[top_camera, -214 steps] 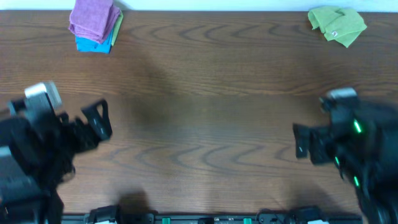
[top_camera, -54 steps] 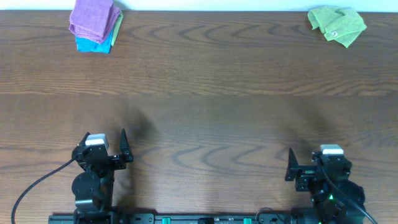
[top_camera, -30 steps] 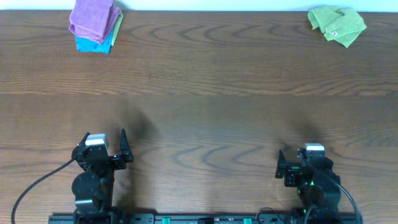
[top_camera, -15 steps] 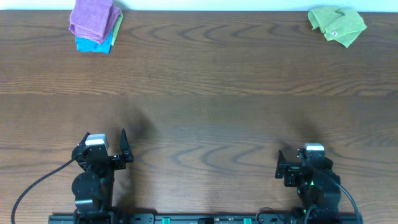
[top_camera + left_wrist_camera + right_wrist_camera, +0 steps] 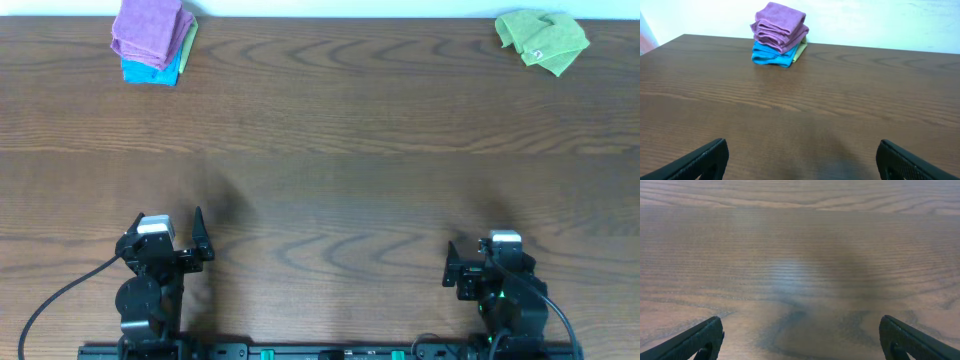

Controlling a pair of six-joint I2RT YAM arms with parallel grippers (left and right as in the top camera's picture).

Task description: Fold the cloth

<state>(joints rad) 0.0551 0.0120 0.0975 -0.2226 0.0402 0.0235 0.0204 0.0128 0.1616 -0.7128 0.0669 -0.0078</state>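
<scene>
A stack of folded cloths (image 5: 152,42) sits at 11 o'clock on the brown wooden table (image 5: 320,150), hard against its far edge. A purple cloth is on top, a blue one is under it, and a sliver of yellow-green shows at the stack's right side. At 7 o'clock, by the near edge, the left gripper (image 5: 801,145) is parked low with its jaws spread wide, empty, only bare wood between its two black fingers (image 5: 705,157). The left wrist camera looks across the tabletop to the stack, well apart from it. At 5 o'clock the right gripper (image 5: 800,321) is in the same posture, jaws fully apart and holding nothing, with only wood grain in its wrist camera's view. The green cloth (image 5: 541,41) lies rumpled and unfolded at 1 o'clock near the far right corner, well apart from both arms.
</scene>
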